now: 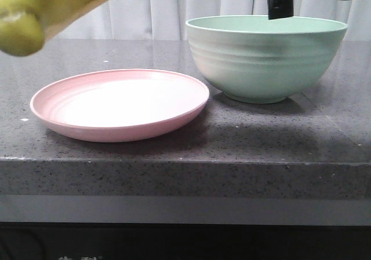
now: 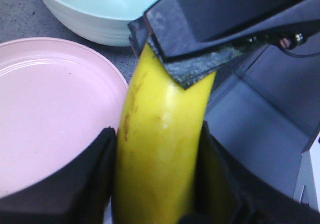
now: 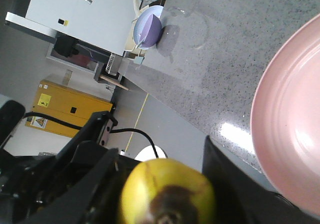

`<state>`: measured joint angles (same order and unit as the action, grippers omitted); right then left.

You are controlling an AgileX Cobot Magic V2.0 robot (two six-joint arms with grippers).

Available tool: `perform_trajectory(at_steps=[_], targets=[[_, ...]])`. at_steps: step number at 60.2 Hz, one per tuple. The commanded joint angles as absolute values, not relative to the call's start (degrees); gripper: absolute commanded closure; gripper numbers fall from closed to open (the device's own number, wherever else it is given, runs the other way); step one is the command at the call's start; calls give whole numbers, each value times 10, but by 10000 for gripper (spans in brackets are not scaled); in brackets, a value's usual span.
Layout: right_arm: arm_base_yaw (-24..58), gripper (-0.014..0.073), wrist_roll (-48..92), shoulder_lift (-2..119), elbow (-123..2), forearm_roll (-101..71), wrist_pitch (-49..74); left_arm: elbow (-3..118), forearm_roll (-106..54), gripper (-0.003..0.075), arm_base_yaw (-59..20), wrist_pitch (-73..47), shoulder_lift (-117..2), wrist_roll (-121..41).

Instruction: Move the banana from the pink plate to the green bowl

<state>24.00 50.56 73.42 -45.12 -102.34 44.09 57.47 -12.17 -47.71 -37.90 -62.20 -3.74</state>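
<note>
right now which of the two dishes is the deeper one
The green bowl, to the right in the front view: tall ridged walls, standing well above the flat, shallow pink plate beside it.

A dark grey speckled stone countertop fills the near scene, its front edge thick. White pleated curtains hang behind it. In the right wrist view, a yellow cabinet stands on a pale floor, beside a grey cabinet.
</note>
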Motion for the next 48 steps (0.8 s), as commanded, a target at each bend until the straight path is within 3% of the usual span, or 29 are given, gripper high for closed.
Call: perform_trajectory(at_steps=[1,5,16,22,36,48], targets=[[240,436,520,724,-470,-1086,459,594,-133,613,-481,-334,-609,-37],[240,477,520,724,-471,-1086,459,594,-131,551,-481,-333,-609,-37],[240,484,520,730,-472,-1084,447,594,-127,232,-481,-330,-609,-37],[239,484,526,735,-493,-1055,416,594,-124,125,-481,-329,-609,-37],[232,484,527,760,-619,-923,327,594,-124,110,-481,-334,-600,-37],[159,484,515,792,-750,-833,342,594,-123,110,-481,-334,-586,-37]])
